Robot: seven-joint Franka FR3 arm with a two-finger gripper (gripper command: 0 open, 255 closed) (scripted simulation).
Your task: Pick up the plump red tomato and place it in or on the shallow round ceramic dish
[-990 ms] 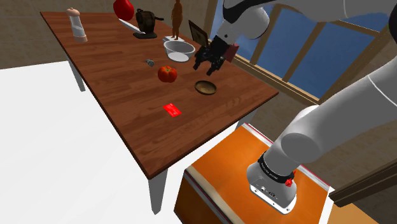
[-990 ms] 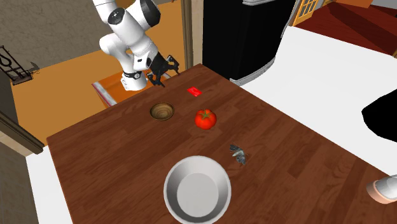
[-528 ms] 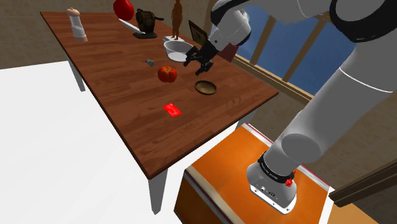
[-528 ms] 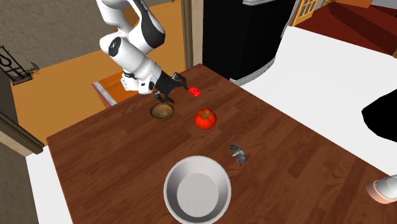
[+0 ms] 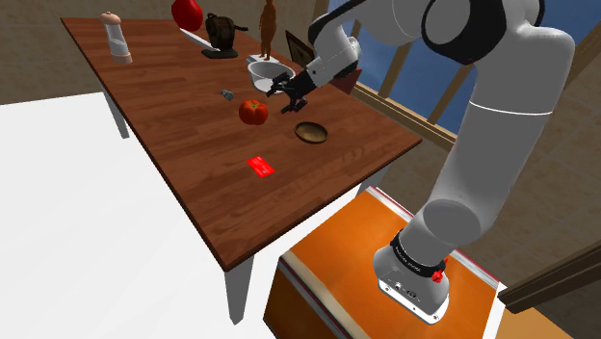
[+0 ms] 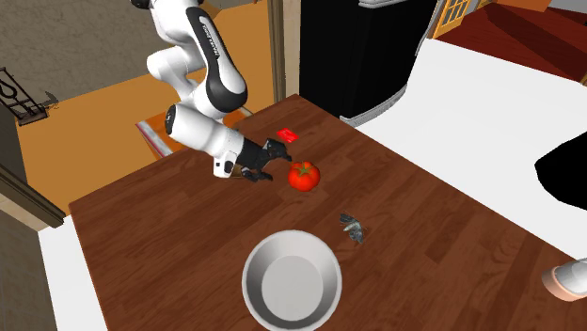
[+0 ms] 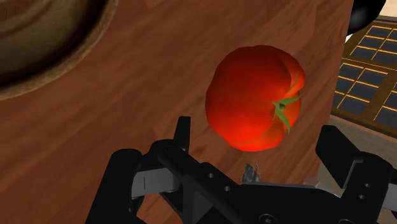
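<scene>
Your gripper [image 6: 278,162] stands wide open with nothing in it. In the second exterior view it lies low over the table [image 6: 442,235], pointing at the tomato [image 6: 303,175], which rests on the wood just beside the fingertips at their 4 o'clock.

The wrist view gives you the close check. The tomato, red with a green stalk, lies ahead between the two black fingers [image 7: 182,135]. Neither finger seems to touch it, and its near side is in plain view. The brown shallow dish [image 7: 44,38] sits off to one side of the hand, apart from the tomato.

The shoulder view sets that dish at the tomato's 4 o'clock, near the table edge on that side. There the hand overlaps the rim of the white bowl [image 5: 266,73], at the tomato's 1 o'clock. The second exterior view shows you the bowl whole, at the tomato's 6 o'clock, with bare wood between them.

In the shoulder view a red card [image 5: 260,167] lies at the tomato's 6 o'clock, and any print on it is too small to read. A small grey object [image 5: 227,93] sits at the tomato's 11 o'clock. You have open wood from the tomato out toward 8 o'clock, as far as the long edge. The far end, at 12 o'clock, is crowded by a white mill [image 5: 117,37], a dark pot [image 5: 222,34] and a brown figurine [image 5: 268,27].
</scene>
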